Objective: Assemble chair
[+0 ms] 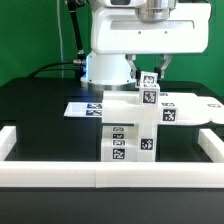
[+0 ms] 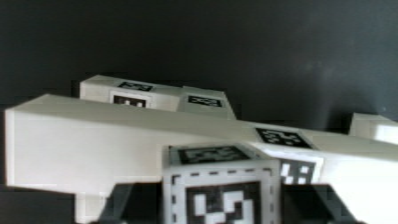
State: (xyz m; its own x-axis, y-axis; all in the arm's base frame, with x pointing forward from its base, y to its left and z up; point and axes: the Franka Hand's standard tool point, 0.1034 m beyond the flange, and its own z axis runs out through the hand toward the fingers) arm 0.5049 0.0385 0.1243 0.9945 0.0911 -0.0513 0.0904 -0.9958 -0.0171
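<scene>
The partly built chair [image 1: 132, 128] stands mid-table as chunky white blocks with black-and-white tags on their faces. My gripper [image 1: 149, 76] hangs just above its middle, shut on a small white tagged post [image 1: 149, 88] that points down at the chair. In the wrist view the post [image 2: 221, 180] fills the gap between the two dark fingers [image 2: 130, 205], with its tag facing the camera. Behind it lie the broad white seat slab [image 2: 107, 140] and further tagged chair blocks [image 2: 157, 93]. The post touches the chair.
The marker board [image 1: 190, 108] lies flat on the black table behind the chair. A long low white border rail [image 1: 100, 177] runs along the front, with raised ends at the exterior view's left [image 1: 12, 140] and right [image 1: 212, 140]. The robot base [image 1: 105, 65] stands behind.
</scene>
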